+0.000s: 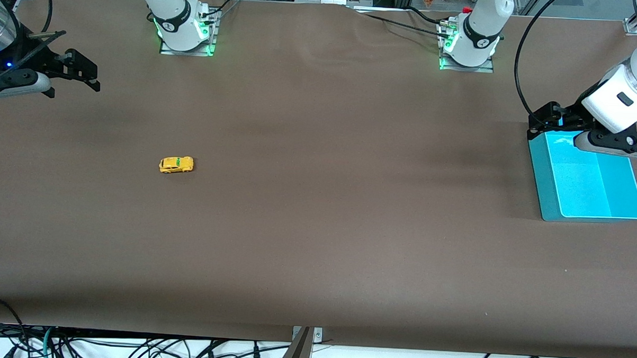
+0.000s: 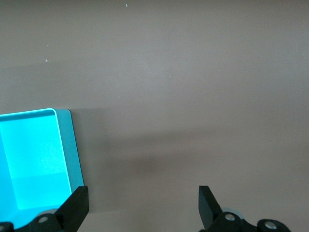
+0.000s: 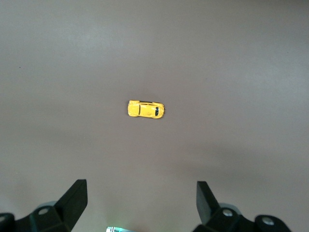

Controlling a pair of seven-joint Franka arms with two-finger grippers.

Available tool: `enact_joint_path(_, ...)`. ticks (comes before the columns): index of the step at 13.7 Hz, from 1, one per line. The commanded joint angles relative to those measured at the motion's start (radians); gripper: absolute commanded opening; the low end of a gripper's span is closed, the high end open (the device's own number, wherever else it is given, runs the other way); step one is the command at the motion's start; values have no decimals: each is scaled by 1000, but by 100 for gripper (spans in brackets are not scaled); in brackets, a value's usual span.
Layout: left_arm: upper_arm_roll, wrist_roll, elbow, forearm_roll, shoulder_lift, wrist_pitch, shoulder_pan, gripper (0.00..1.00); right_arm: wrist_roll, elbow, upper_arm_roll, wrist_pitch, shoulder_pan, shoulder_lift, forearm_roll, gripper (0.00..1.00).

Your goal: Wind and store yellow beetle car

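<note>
The yellow beetle car (image 1: 176, 164) stands on its wheels on the brown table, toward the right arm's end; its roof carries a green mark. It also shows in the right wrist view as the car (image 3: 146, 109), well clear of the fingers. My right gripper (image 1: 79, 59) hangs open and empty above the table's edge at that end, and in its own wrist view the right gripper (image 3: 141, 200) holds nothing. My left gripper (image 1: 538, 120) hovers open and empty over a corner of a cyan bin (image 1: 541, 176); the left gripper (image 2: 143, 203) is high above the bin.
The two arm bases (image 1: 186, 34) (image 1: 468, 49) stand along the table's edge farthest from the front camera. Cables (image 1: 132, 347) hang below the nearest edge. Bare brown tabletop stretches between the car and the bin.
</note>
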State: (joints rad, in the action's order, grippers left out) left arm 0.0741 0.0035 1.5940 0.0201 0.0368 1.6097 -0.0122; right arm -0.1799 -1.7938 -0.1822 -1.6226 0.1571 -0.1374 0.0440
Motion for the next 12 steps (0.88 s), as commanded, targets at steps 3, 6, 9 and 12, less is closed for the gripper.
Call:
enact_joint_path(3, 1, -3, -8, -22, -8, -16, -2, 100, 22, 17, -2, 35, 2, 2, 16, 100)
enact_joint_path(6, 0, -2, -8, -22, -8, -16, -2, 100, 10, 17, 0, 29, 2, 2, 14, 100)
enact_joint_path(9, 0, -2, -8, -22, -9, -16, 0, 100, 20, 14, 1, 35, 2, 2, 14, 100)
enact_joint_path(12, 0, -2, -8, -20, -9, -16, -2, 100, 14, 13, 1, 36, 2, -1, 14, 100)
